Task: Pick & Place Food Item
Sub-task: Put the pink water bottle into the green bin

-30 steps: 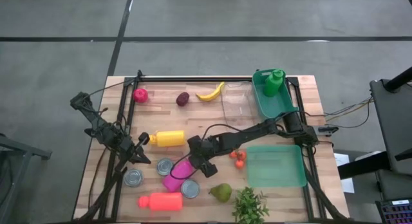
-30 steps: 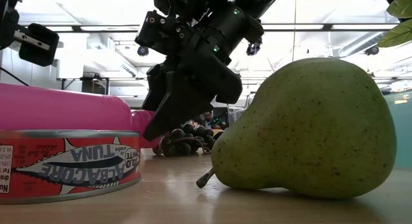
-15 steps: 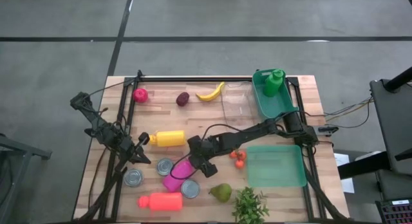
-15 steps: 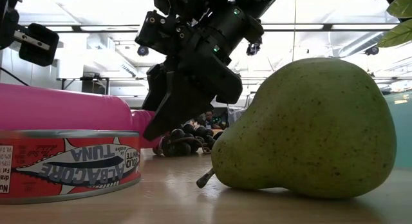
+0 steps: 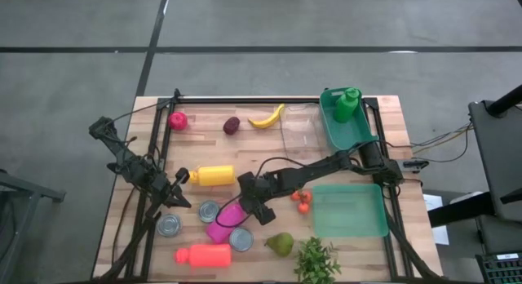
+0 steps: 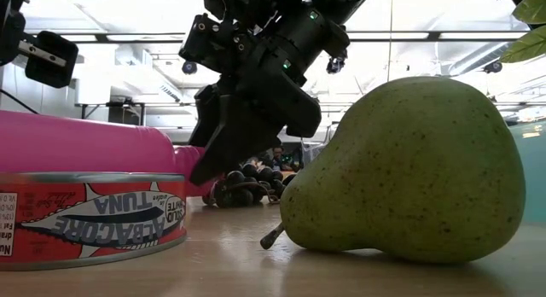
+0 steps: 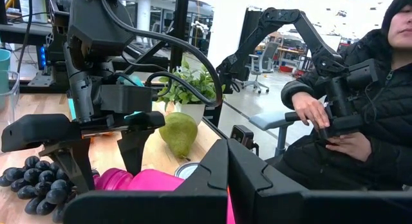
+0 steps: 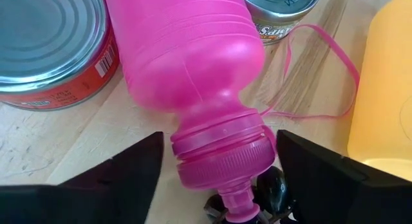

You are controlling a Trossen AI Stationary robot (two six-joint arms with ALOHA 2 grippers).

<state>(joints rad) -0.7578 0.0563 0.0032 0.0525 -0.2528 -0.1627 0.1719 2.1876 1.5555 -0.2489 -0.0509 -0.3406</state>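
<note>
Right gripper low over the table's middle, jaws spread either side of the pink bottle's cap end, not gripping it, grapes just beneath, left gripper closed, empty, beside the yellow bottle

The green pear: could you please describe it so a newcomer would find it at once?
Start at the wooden table's front edge, beside the leafy green plant. The green pear lies just left of it, right of a round tin can. It is the only speckled green, stemmed fruit there.

Pear beside plant, near tuna can
</note>
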